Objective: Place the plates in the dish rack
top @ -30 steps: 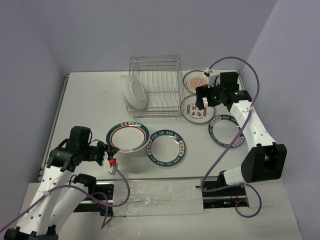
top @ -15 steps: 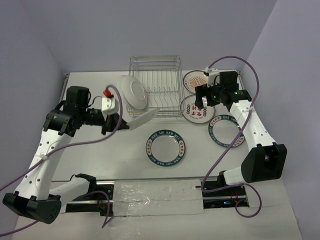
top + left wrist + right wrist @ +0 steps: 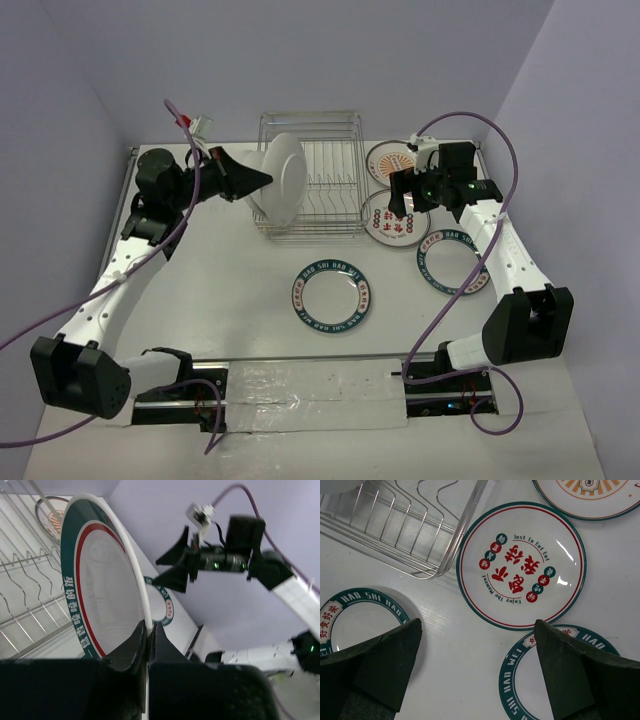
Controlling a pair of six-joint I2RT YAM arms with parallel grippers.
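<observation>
- Hanging upright over the left end of the dish rack (image 3: 325, 170), the held plate (image 3: 285, 172) is turned edge-on to the prongs. It cannot be told whether it is seated between them yet.
- A 2nd white edge (image 3: 265, 212) is seen just below it, judged to be a plate already racked.
- The held plate's rim is pinched firmly by the left gripper (image 3: 148, 630), with the jaws closed on it.
- 4 plates are left lying flat on the table (image 3: 200, 280): the centre plate (image 3: 333, 298) near the arms, and the red-lettered plate (image 3: 521, 565), the orange-patterned plate (image 3: 388, 158) and the teal-rimmed plate (image 3: 452, 263) to the right of the rack.
- The right gripper (image 3: 476, 630) is spread wide and empty, hovering above the red-lettered plate.
- The task is judged to be in its early part, with most of the rack unfilled.
</observation>
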